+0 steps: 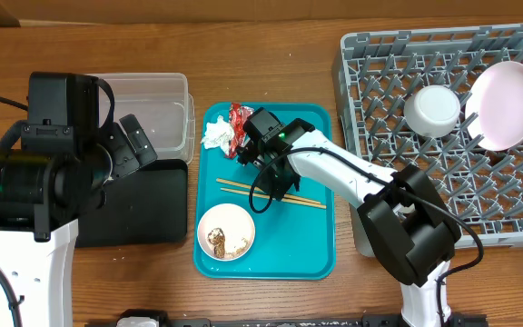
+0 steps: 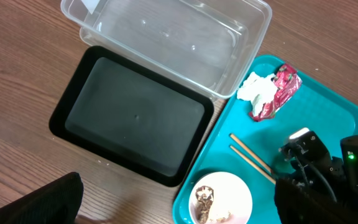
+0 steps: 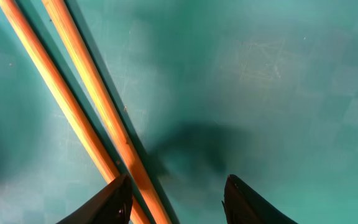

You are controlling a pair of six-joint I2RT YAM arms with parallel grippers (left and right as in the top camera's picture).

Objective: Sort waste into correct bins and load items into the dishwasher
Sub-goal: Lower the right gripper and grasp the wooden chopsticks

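Note:
Two wooden chopsticks (image 1: 271,193) (image 3: 98,106) lie side by side on the teal tray. My right gripper (image 1: 278,186) (image 3: 176,199) is down over them, partly open; one chopstick runs between its fingertips (image 3: 114,199), close to the left one, ungripped. A white bowl (image 1: 226,231) (image 2: 221,198) with brownish food scraps sits at the tray's front. The crumpled tissue (image 1: 216,134) (image 2: 257,90) and red wrapper (image 1: 241,116) (image 2: 281,90) lie at the tray's back. My left gripper (image 1: 143,150) (image 2: 182,208) hangs wide open and empty over the black tray (image 1: 139,213) (image 2: 135,118).
The clear tub (image 1: 152,109) (image 2: 173,40) stands behind the black tray. At right, the grey dish rack (image 1: 407,54) holds a white bowl (image 1: 434,109) and a large plate (image 1: 507,104) on edge. The teal tray (image 1: 307,245) lies between bins and rack.

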